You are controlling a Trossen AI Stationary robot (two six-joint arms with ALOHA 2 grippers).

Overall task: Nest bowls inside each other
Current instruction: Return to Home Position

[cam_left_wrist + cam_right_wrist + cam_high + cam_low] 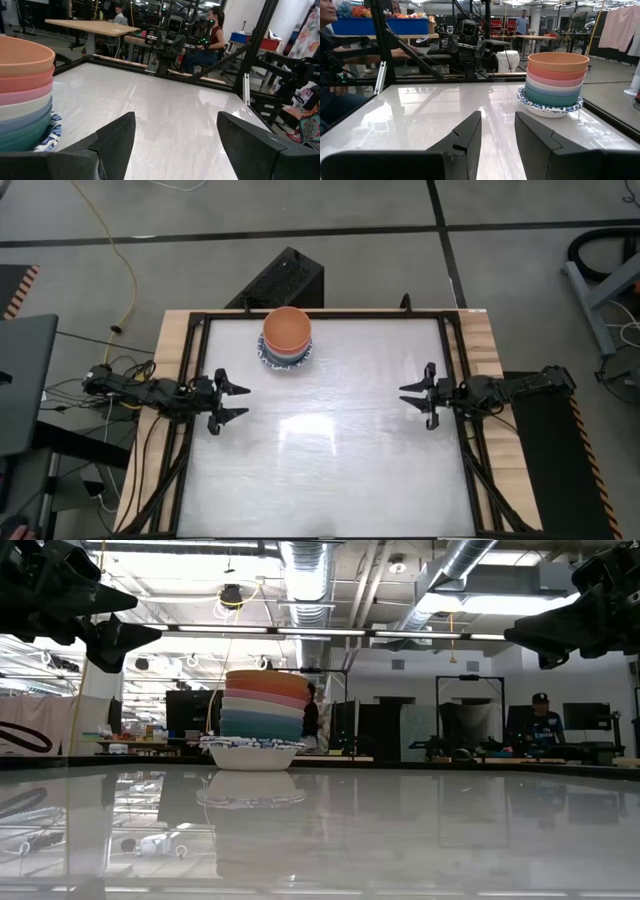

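The bowls stand as one nested stack (287,338) near the table's far edge, left of the middle. An orange bowl (558,62) is on top, over pink, cream, blue and green ones, and a white bowl with a blue patterned rim (251,752) at the bottom rests on the table. My left gripper (238,402) hovers open at the table's left side, its fingers level. At the right side hovers my right gripper (410,401), open with a narrower gap. Neither holds anything.
A dark frame (455,350) borders the white tabletop. A black box (285,278) stands behind the far edge. The room beyond holds desks and people. Bare tabletop (330,460) stretches between the grippers and toward the near edge.
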